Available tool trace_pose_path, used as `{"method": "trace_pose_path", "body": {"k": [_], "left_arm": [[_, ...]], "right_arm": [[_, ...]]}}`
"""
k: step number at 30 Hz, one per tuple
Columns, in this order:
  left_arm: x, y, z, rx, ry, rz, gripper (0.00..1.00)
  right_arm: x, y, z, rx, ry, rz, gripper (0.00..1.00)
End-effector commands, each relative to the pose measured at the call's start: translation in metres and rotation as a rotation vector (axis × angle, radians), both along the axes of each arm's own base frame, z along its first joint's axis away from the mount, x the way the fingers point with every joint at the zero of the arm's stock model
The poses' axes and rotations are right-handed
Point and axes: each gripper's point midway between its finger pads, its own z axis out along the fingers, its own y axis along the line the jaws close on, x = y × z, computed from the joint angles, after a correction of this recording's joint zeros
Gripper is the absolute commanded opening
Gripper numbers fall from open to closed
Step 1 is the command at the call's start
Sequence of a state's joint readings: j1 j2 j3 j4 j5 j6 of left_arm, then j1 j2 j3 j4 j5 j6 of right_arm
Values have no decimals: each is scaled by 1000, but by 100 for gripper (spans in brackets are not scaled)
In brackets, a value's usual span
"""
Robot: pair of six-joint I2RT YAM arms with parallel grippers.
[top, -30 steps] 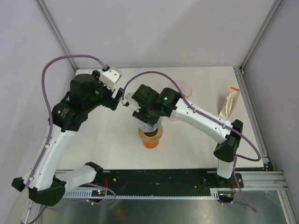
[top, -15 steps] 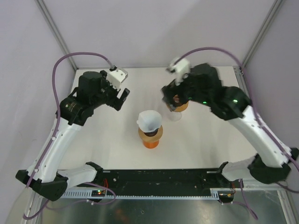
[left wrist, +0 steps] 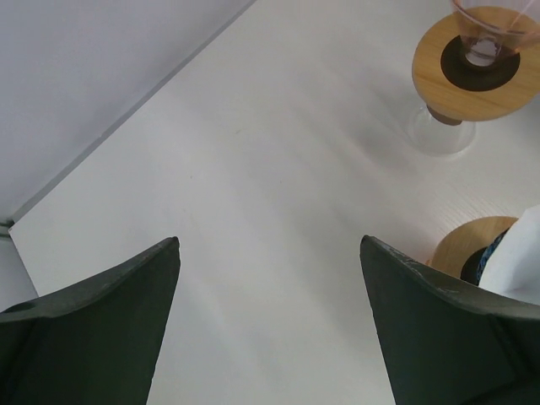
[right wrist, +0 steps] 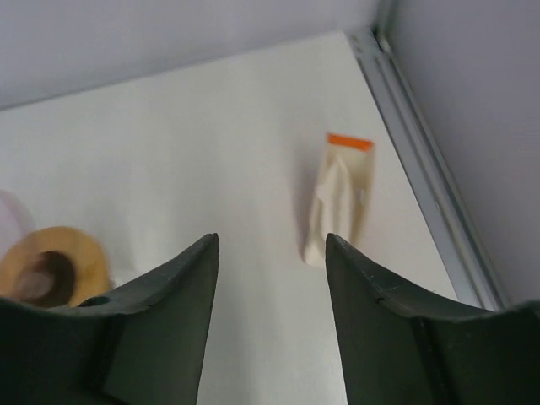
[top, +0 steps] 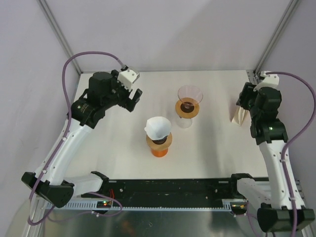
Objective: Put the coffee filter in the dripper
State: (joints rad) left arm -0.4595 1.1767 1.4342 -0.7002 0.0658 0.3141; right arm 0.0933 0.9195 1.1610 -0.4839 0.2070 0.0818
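A white paper filter (top: pixel 157 127) sits crumpled in the top of the dripper with a wooden collar and orange base (top: pixel 159 146) at the table's middle. Neither gripper touches it. My left gripper (top: pixel 134 99) is open and empty, up and to the left of it. In the left wrist view my left gripper (left wrist: pixel 270 245) hovers over bare table, with the filter's edge (left wrist: pixel 523 270) and the wooden collar (left wrist: pixel 468 249) at the lower right. My right gripper (top: pixel 242 101) is open and empty at the far right. In its wrist view my right gripper (right wrist: pixel 270 240) points near the filter packet.
A second dripper, a clear glass cone with a wooden collar (top: pixel 189 106), stands behind and right of the first; it shows in the left wrist view (left wrist: pixel 475 69) and the right wrist view (right wrist: pixel 52 268). A cream filter packet with an orange tab (top: pixel 241 111) (right wrist: pixel 342 198) lies by the right rail (right wrist: pixel 426 169).
My right arm has swung from over the centre dripper out to the far right, leaving the filter in the dripper. My left gripper has moved slightly to the right.
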Motion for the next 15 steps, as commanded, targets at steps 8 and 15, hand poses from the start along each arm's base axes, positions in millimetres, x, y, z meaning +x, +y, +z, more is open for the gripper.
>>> {"method": "trace_pose_path", "body": {"k": [8,15], "left_arm": [[20,-14,21,-44,-95,-67,93],[26,-18,16,-41,-82,-89,93]], "right_arm": [[53,-60,-93,4,106,-56,48],[74,-71,-133,11,198,-55,39]]}}
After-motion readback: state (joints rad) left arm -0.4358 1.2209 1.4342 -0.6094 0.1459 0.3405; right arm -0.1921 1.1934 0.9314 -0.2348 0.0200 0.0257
